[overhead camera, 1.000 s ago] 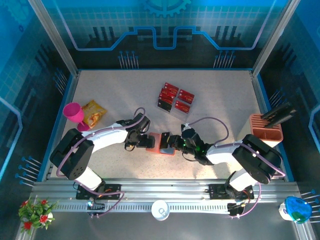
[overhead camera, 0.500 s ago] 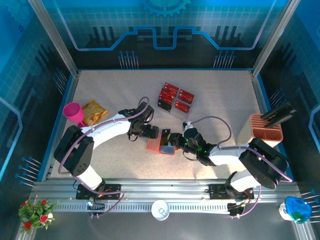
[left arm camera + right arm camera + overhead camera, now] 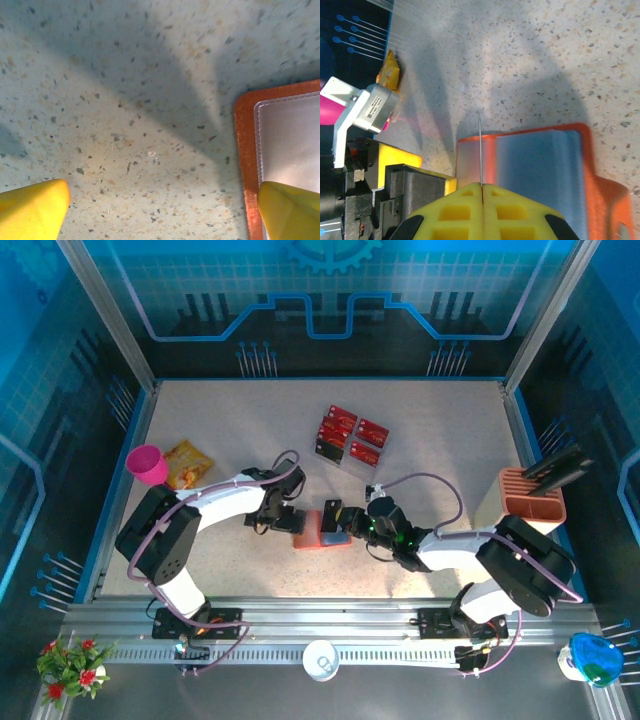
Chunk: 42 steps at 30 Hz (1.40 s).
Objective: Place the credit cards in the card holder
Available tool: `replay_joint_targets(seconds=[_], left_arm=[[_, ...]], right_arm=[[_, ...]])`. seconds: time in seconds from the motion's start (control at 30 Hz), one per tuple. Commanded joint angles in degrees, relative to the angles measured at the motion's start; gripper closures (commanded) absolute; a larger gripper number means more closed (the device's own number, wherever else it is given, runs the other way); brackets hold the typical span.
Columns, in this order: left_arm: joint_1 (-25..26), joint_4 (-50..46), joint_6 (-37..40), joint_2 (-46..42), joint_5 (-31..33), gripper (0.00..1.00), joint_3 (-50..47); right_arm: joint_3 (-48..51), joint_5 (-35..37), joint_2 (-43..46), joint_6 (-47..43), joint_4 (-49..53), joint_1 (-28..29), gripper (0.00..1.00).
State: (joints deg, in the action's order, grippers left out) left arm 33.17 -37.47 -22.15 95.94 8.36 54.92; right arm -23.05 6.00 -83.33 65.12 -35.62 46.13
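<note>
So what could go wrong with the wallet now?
The left gripper is open, so the card holder isn't held and might slide. The right gripper pinches what looks like a thin card edge-on; it could slip or miss the grey pocket.

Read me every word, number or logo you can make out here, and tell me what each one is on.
Nothing reads legibly.
Glossy red credit cards: pale markings, too small to read.
Yellow-orange snack bag: print too small.
Grey sticker on the white motor housing: blurred.
</note>
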Motion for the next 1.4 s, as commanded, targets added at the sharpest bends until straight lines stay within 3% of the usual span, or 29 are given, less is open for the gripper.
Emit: replay_joint_targets(seconds=[0.0,1.37], left_arm=[[-0.1,-1.2,-0.7,-0.8,-0.1,0.03,-1.3],[-0.1,0.4,-0.6,1.3,-0.5,0.03,-1.9]], right_arm=[[-0.8,0.8,-1.5,-0.9,-0.9,0.7,1.00],[-1.2,-5.5,-8.7,-1.7,-5.4,0.7,1.00]])
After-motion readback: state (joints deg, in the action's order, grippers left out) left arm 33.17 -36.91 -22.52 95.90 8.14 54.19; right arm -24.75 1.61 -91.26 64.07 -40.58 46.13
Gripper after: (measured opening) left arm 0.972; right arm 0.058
